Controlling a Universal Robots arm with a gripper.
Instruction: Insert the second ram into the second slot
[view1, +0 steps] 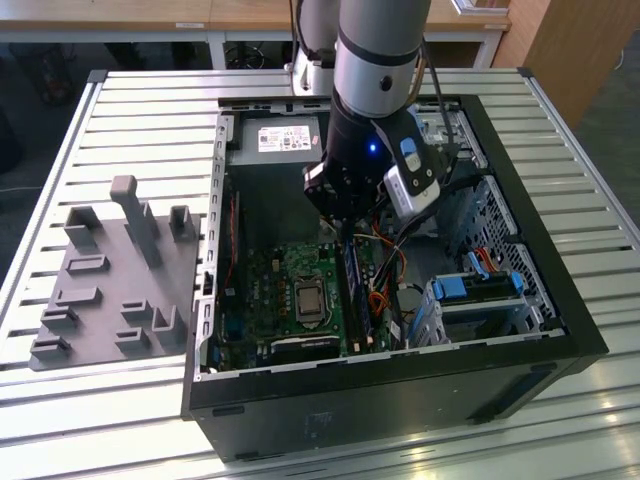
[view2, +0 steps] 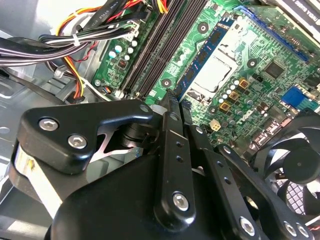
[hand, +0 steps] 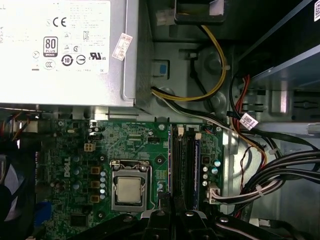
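Hanging over the mobo (hand: 125, 145) inside the open PC case (view1: 400, 390), the gripper (view2: 172, 102) has its jaws pinched on the second ram (view2: 204, 54), w/ the blue stick poking out between the fingertips. The stick runs parallel to the black memory slots (view2: 150, 50). In the second wrist view it lies over the board strip between the slots & the CPU socket (view2: 216, 70) (chips facing the cam). A grey fixture block (view1: 110, 290) rests on the slatted table (view1: 90, 410), to the exterior view's left of the case.

A robotics lab, shown by a slatted metal bench (view1: 130, 120), an opened computer case (view1: 400, 400) and desks (view1: 150, 15) behind.
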